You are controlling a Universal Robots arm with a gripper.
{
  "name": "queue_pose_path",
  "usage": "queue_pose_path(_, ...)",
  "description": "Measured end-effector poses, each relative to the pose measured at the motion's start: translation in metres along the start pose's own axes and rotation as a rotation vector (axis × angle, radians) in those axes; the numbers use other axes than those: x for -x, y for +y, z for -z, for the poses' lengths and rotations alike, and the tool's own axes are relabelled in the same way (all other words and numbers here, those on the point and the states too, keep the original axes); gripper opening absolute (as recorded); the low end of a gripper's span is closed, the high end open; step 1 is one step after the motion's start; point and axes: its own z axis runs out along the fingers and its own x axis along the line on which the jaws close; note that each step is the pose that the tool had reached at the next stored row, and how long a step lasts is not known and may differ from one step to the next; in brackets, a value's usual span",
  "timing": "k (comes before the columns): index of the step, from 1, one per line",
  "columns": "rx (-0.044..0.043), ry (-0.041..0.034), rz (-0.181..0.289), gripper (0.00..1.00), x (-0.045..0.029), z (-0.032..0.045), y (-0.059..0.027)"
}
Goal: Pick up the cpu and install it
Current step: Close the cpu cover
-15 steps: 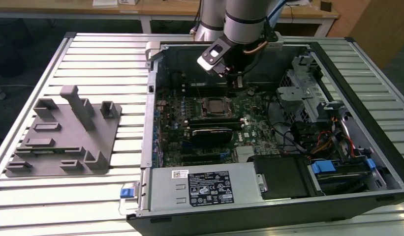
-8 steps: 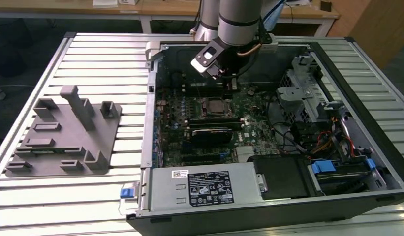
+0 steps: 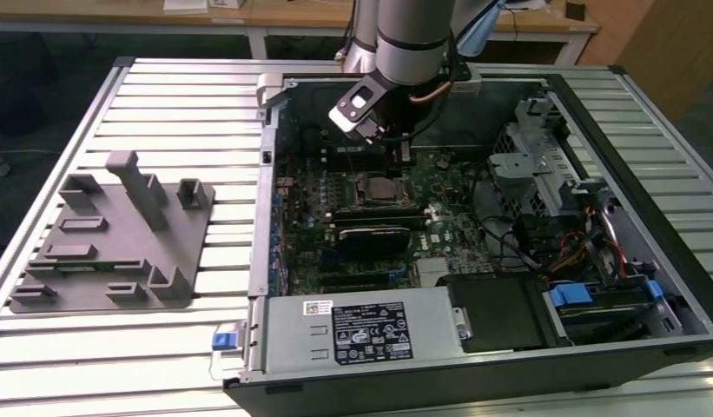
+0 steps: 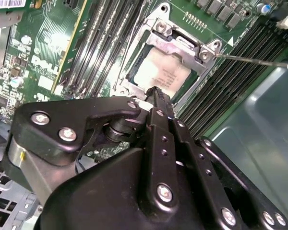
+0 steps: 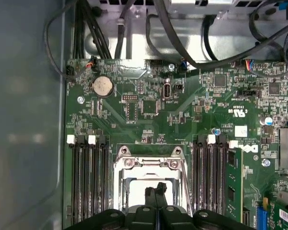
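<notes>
The cpu (image 4: pixel 162 75), a pale silvery square, lies flat in the motherboard socket inside the metal socket frame (image 4: pixel 182 40). In the first wrist view the cpu (image 5: pixel 134 194) shows within the same frame. My gripper (image 4: pixel 156 92) hangs just above the cpu's near edge. Its two black fingers are pressed together and hold nothing. In the exterior view the gripper (image 3: pixel 396 156) reaches down into the open computer case, just behind the socket with the cpu (image 3: pixel 383 188). The fingertips (image 5: pixel 152 190) meet over the socket opening.
A thin metal lever (image 4: pixel 252 60) sticks out beside the socket. Memory slots (image 5: pixel 89 182) flank it on both sides. Cables (image 3: pixel 542 248), a drive cage (image 3: pixel 542 156) and the power supply (image 3: pixel 356 334) crowd the case. A grey fixture plate (image 3: pixel 113 243) lies on the slatted table.
</notes>
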Motion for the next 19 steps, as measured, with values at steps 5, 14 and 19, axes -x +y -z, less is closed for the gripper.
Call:
queue_pose_path(5,0.0,0.0,0.0,0.11,0.0,-0.0029,-0.0059)
queue_pose_path(14,-0.0001,0.0,0.003,0.11,-0.0001,-0.0035,-0.0066)
queue_pose_path(19,-0.0003,0.0019,0.077,0.11,-0.0001,-0.0036,-0.0067)
